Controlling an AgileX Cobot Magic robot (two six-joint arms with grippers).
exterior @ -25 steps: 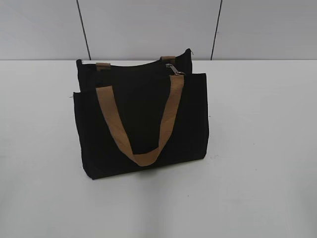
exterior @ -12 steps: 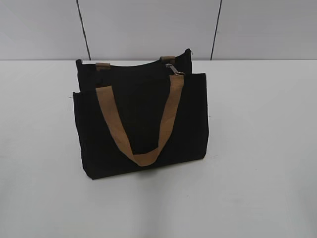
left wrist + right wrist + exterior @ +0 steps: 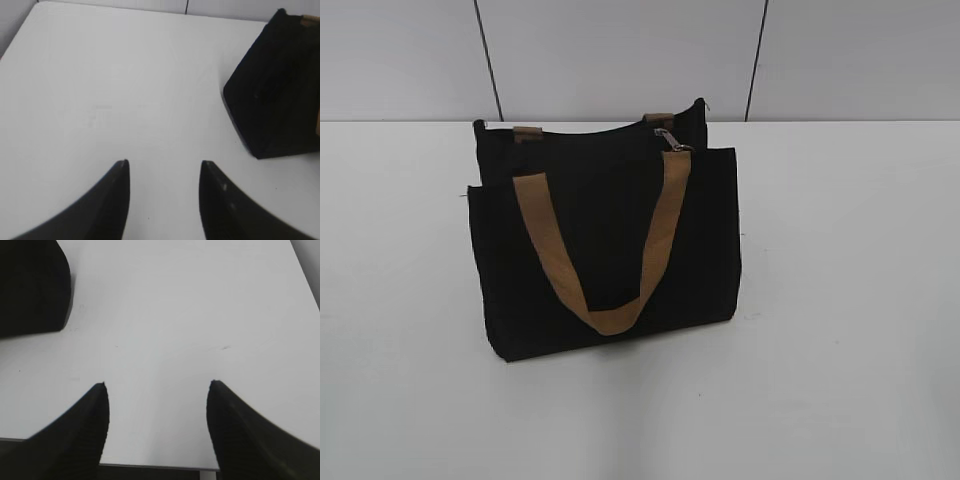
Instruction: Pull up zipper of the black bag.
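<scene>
The black bag [image 3: 605,250] stands upright on the white table, with a tan handle [image 3: 605,255] hanging down its front. The small silver zipper [image 3: 667,138] sits on the top edge toward the right end. Neither gripper shows in the exterior view. In the left wrist view my left gripper [image 3: 164,162] is open and empty over bare table, with the black bag [image 3: 275,100] off to its right. In the right wrist view my right gripper [image 3: 158,383] is open and empty near the table's front edge, with the black bag [image 3: 30,285] at the upper left.
The white table [image 3: 840,300] reaches a grey panelled wall [image 3: 620,50] behind the bag. The table's front edge [image 3: 155,466] shows just under my right gripper.
</scene>
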